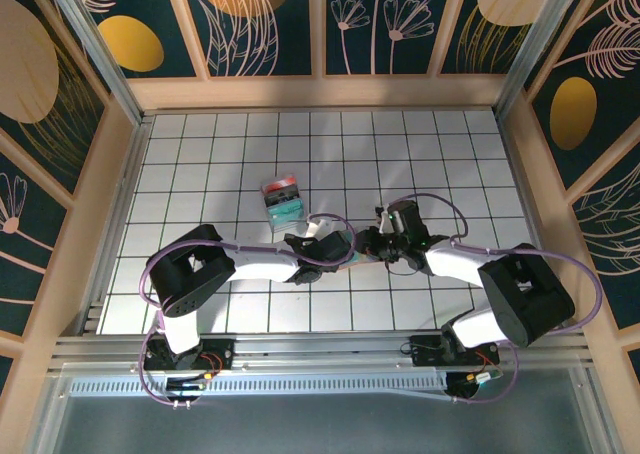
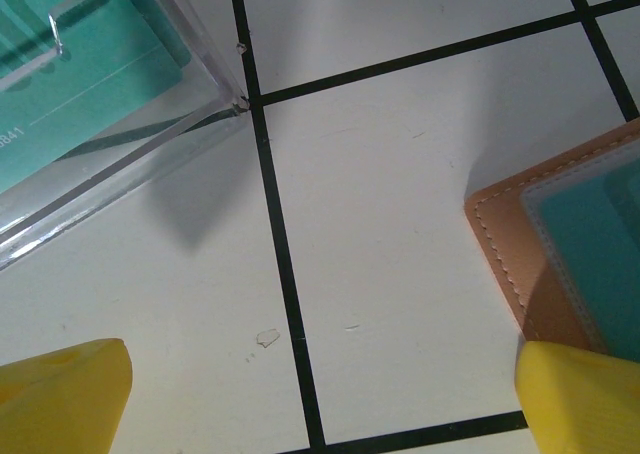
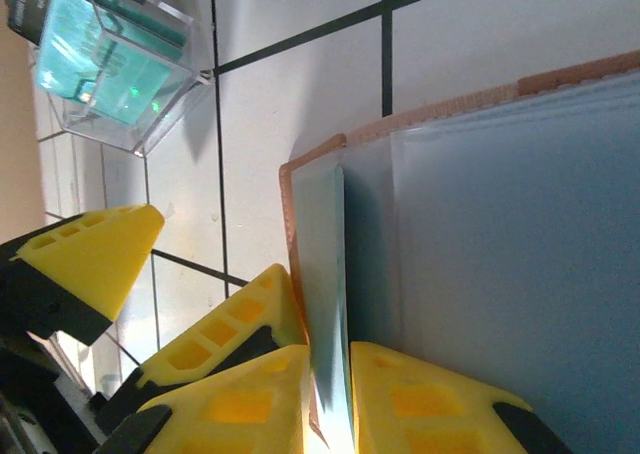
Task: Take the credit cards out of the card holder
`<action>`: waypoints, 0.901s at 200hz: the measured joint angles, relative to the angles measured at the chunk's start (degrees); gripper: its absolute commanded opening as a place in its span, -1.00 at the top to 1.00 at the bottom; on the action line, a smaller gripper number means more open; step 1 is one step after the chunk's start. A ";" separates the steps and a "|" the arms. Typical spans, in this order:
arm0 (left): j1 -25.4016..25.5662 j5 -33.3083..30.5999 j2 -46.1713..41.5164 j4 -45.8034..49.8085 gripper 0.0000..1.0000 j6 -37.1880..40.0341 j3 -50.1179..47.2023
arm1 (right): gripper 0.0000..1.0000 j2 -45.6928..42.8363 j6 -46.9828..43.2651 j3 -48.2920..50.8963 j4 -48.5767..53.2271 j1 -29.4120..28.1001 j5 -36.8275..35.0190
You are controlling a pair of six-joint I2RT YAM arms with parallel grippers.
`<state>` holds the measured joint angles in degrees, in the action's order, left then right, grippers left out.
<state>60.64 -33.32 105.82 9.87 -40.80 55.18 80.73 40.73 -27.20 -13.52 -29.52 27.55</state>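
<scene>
Closing on an edge of the blue-grey, tan-bordered card holder (image 3: 500,224), the right pincer (image 3: 330,414) risked dragging it along whole, since the left pincer (image 2: 320,394) gaped open alongside.

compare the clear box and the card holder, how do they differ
The clear box is transparent, its teal contents showing through; the card holder is opaque blue-grey with a stitched tan border. The box has upright walls and stands taller; the holder is thin and flat. Both are rectangular and rest on the white tiled table.
</scene>
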 measured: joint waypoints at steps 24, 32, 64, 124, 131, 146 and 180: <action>0.00 -0.02 0.00 0.04 -0.98 0.00 0.02 | 0.71 0.00 0.37 0.07 -1.33 0.22 1.49; 0.00 -0.07 0.00 0.04 -0.98 0.00 0.02 | 0.75 0.00 0.35 0.07 -1.75 0.24 1.84; 0.00 -0.15 0.00 0.13 -0.98 0.00 0.02 | 0.83 -0.02 0.61 0.55 -3.06 0.35 2.54; 0.00 -0.15 0.00 0.22 -0.98 -0.02 0.02 | 0.89 -3.02 0.70 1.92 -2.89 1.86 2.56; 0.00 -0.15 0.00 0.22 -0.98 -0.02 0.02 | 0.89 -3.43 0.68 1.99 -2.78 2.08 2.56; 0.00 -0.15 0.00 0.22 -0.98 -0.02 0.02 | 0.89 -4.07 0.63 2.10 -2.58 2.36 2.56; 0.00 -0.15 0.00 0.26 -0.98 -0.02 0.11 | 0.89 -4.66 0.52 2.38 -2.05 2.71 2.47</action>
<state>60.64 -33.47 105.82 10.13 -40.82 55.29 76.07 41.25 -24.82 -15.57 -26.81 30.02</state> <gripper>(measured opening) 0.988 0.055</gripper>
